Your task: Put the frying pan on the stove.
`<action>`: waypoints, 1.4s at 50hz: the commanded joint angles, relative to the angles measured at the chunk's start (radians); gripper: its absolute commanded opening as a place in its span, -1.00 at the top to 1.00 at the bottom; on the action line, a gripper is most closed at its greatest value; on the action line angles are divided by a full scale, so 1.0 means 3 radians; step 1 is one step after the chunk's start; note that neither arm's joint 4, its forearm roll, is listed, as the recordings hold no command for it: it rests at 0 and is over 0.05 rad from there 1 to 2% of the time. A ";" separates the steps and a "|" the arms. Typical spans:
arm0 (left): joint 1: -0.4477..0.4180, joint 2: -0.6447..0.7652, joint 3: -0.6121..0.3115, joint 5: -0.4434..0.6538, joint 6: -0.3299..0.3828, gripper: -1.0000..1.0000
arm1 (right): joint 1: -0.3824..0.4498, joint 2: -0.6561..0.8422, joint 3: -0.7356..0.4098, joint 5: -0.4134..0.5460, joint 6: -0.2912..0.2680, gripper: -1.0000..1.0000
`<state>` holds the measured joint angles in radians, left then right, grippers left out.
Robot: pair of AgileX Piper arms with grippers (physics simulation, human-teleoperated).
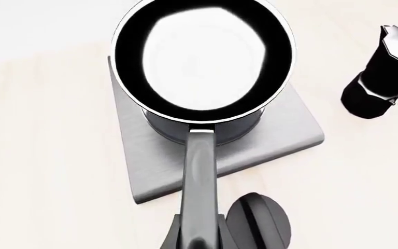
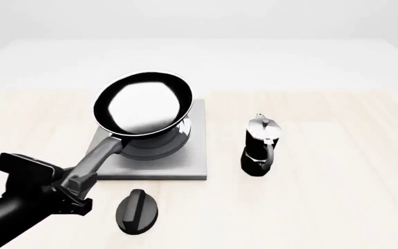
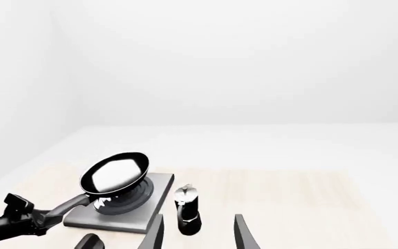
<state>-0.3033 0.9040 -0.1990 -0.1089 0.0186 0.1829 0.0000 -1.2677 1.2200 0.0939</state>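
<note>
where handle meets left gripper (image 2: 74, 189), grip seemingly clamped on frying pan (image 2: 143, 104); stove (image 2: 192, 166) half hidden; right gripper (image 3: 197, 233) wide.

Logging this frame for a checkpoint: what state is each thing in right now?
frying pan: empty, over the stove, handle in the left gripper; lifted or resting, cannot tell.
stove: flat on the table, under the pan.
moka pot: upright, lid shut, apart from the stove.
knob: lying on the table.
left gripper: shut on the handle.
right gripper: open, empty.

Your left arm (image 2: 19, 199) is matte black and blocky, with boxy links; your right gripper (image 3: 197, 233) shows two dark, tapered fingers.
</note>
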 commanded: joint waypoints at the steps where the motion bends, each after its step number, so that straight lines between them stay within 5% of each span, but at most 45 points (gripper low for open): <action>1: 0.0007 0.0131 -0.0075 -0.0191 0.0034 1.00 | -0.0003 0.0000 0.0000 0.0000 -0.0001 -1.00; 70: 0.0073 0.0556 0.0117 -0.0636 0.0009 1.00 | -0.0012 0.0000 -0.0012 0.0000 -0.0014 -1.00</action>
<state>-0.2878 1.0553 -0.1419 -0.2676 0.0108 0.1796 0.0000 -1.2705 1.2200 0.0909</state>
